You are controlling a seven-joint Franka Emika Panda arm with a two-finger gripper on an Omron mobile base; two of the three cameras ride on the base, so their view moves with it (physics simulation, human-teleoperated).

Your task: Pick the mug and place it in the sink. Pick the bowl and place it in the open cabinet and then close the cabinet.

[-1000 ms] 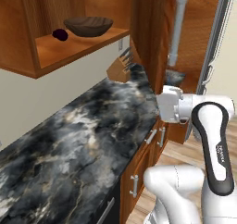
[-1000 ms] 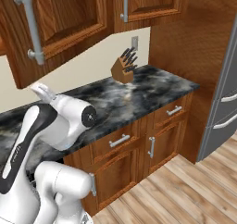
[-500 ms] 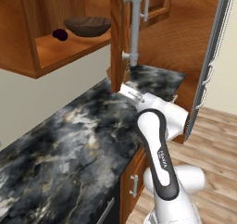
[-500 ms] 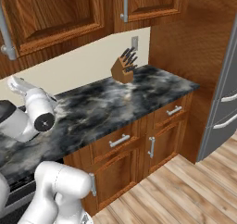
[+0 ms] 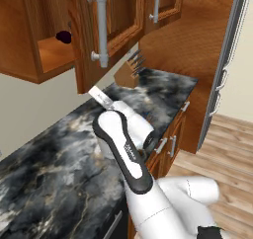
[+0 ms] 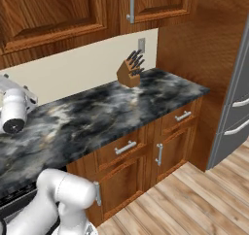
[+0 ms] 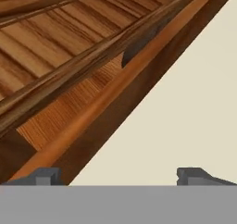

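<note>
On the black marbled table [image 6: 102, 112] a knife block [image 6: 129, 71] stands far right, under the wooden cabinet [image 5: 111, 23]; fingers [image 7: 46, 176] spread, empty

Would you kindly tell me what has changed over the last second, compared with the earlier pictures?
The cabinet door has swung most of the way shut across the opening, hiding the bowl; just the small dark purple object shows in the remaining gap. The arm swung left toward the wall. The gripper stayed open and empty. The knife block hasn't moved.
</note>
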